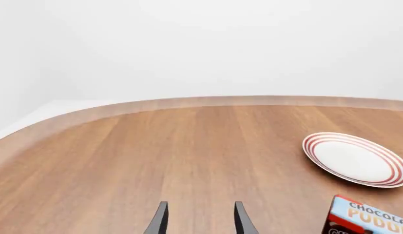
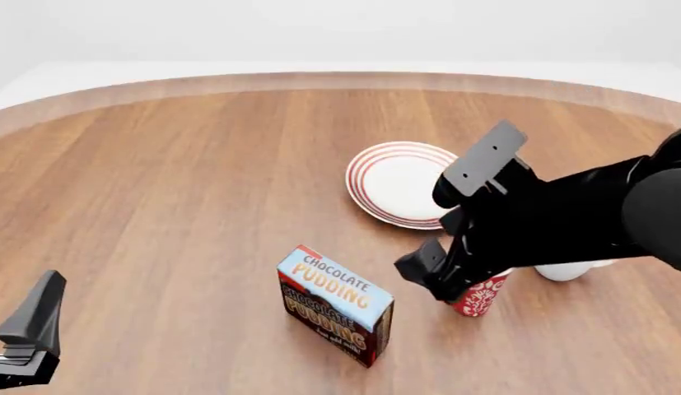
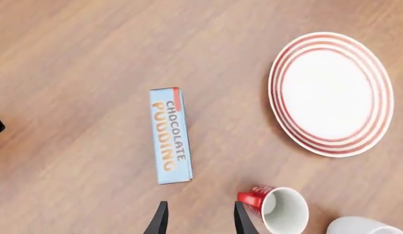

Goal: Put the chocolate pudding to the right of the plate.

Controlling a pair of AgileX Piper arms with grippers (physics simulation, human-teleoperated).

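I see the chocolate pudding (image 2: 334, 304) standing lower centre, below-left of the plate (image 2: 398, 184). Right gripper (image 3: 200, 219) jaws apart, empty. Risk: my descent clips the red mug (image 2: 478, 295), toppling it.

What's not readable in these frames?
- Front view: red mug and white mug mostly hidden behind the right arm; plate partly covered.
- Front view: left end effector cut off by the edge.
- Left wrist view: pudding box cropped at the corner.
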